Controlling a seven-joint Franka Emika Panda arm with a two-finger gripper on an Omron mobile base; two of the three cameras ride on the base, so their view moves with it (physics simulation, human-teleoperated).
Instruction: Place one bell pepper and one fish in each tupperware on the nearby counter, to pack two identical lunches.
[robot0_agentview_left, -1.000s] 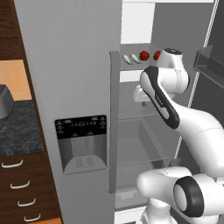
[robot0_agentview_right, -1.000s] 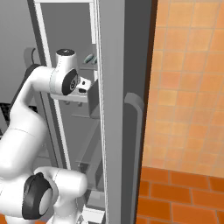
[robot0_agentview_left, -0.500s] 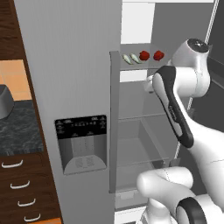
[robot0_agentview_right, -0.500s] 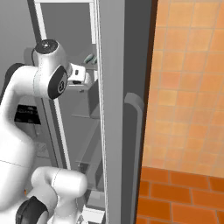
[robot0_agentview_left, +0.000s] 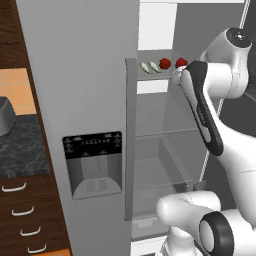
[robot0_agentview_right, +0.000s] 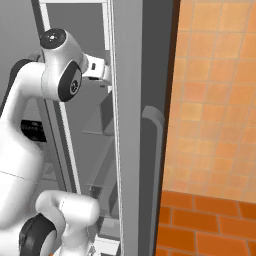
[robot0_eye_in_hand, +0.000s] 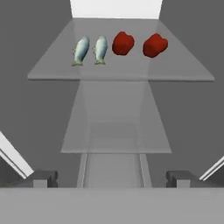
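On the top glass shelf of the open fridge lie two pale fish (robot0_eye_in_hand: 81, 50) (robot0_eye_in_hand: 100, 49) side by side, with two red bell peppers (robot0_eye_in_hand: 123, 43) (robot0_eye_in_hand: 154, 45) to their right. From the left base the same row shows as fish (robot0_agentview_left: 149, 67) and then peppers (robot0_agentview_left: 164, 63) (robot0_agentview_left: 181, 62). My gripper (robot0_eye_in_hand: 111, 179) is open and holds nothing. It hangs in front of and about level with that shelf, just short of the food. The tupperware is out of view. A piece of the dark speckled counter (robot0_agentview_left: 22, 147) shows at far left.
The grey fridge door (robot0_agentview_left: 80, 100) with its dispenser panel stands between the fridge and the counter. More glass shelves (robot0_eye_in_hand: 116, 131) lie below the top one. The other door's edge (robot0_agentview_right: 130, 125) and an orange tiled wall (robot0_agentview_right: 215, 100) close in the right side. Drawers (robot0_agentview_left: 20, 215) sit under the counter.
My arm has risen and its elbow has swung right. The hand has lifted from the middle shelves up to the height of the top shelf. The food has not moved.
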